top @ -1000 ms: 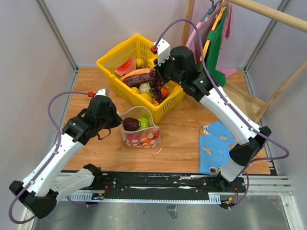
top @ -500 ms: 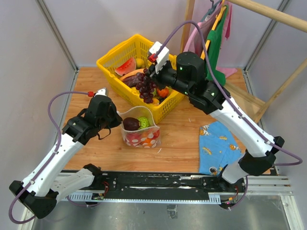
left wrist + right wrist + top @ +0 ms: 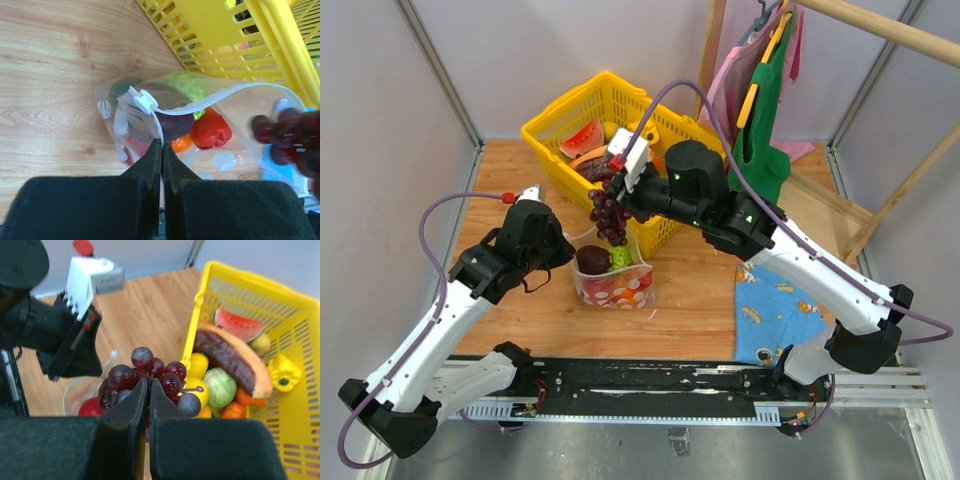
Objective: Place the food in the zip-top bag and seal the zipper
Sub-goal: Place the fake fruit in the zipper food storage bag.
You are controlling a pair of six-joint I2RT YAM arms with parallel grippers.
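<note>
I am in the loading step. My right claw (image 3: 148, 387) is clamped shut on 1 bunch of purple grapes (image 3: 167, 376). The bunch hangs in the air between the yellow basket (image 3: 552, 118) and the zip-top bag (image 3: 632, 292), close to the basket side of the bag's mouth.

My left claw (image 3: 161, 148) is closed tight on the bag's near wall just below the zipper (image 3: 200, 106), so the mouth stands open on the surface. Inside the bag I see 1 dark purple piece, 1 green, 1 red and 1 orange. More food lies in the basket.

Next, I judge, I should carry the grapes over the middle of the mouth and lower them in before letting go. The bunch is wide and dangly and could catch the rim or fold the floppy wall. Sealing waits until the food is in.
</note>
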